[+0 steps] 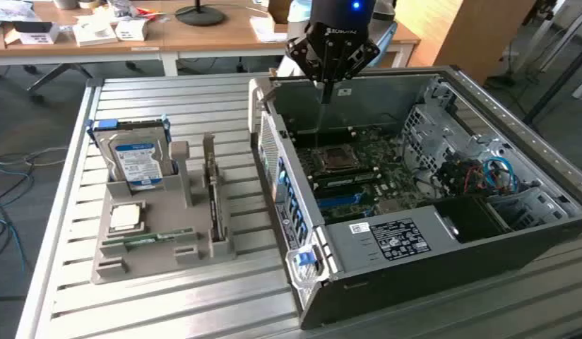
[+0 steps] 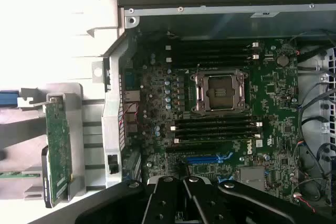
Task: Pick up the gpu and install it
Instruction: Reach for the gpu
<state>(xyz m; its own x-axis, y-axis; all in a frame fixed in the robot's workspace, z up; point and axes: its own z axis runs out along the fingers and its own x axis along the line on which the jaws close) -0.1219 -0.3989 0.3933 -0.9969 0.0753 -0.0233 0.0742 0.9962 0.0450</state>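
On the exterior view's left, a grey holder [image 1: 131, 258] sits on the slatted table [image 1: 178, 311]. The gpu [image 1: 214, 201] stands in it on its edge, thin, dark and long, just beside the open computer case [image 1: 395, 282]. Further back, the gripper [image 1: 322, 92] hangs above the case, fingers pressed together, holding nothing

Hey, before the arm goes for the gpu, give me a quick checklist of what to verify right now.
1. The gripper is empty: ok, shut on nothing.
2. The gripper is over the gpu: not ok, it hangs over the open case.
3. The gpu is free to grasp: ok, standing on edge in the gray holder.
4. The blue slot on the motherboard is empty: ok.
5. The gpu's contacts are clean: cannot tell, hidden in the holder.
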